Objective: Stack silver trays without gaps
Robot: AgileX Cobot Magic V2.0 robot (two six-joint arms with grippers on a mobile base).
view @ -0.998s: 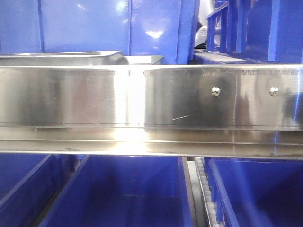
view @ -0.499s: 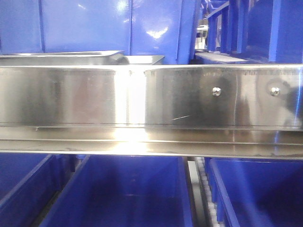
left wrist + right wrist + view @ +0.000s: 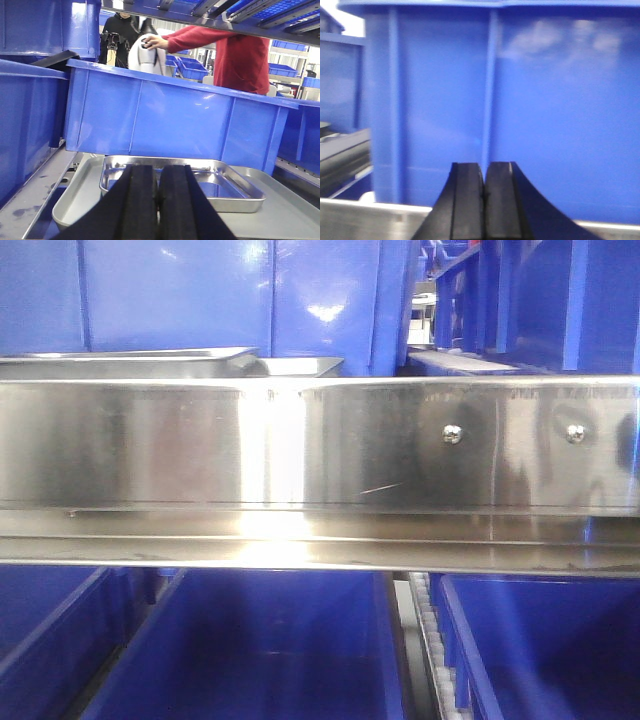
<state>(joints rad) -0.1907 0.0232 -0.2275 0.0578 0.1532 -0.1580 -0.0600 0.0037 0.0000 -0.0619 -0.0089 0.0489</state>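
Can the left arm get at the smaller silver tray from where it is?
Probably yes: the smaller silver tray lies straight ahead of the shut left pincer, nothing between them; it must open first.

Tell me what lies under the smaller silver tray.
The smaller silver tray sits askew on a larger silver tray. The shut left gripper hides their near edges; what lies beneath the larger tray is covered.

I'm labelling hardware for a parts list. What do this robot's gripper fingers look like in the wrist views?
Both the left gripper and the right gripper show two matte black fingers with flat inner faces and outward-flaring bases. No cables or markings are visible; the arms themselves are out of view.
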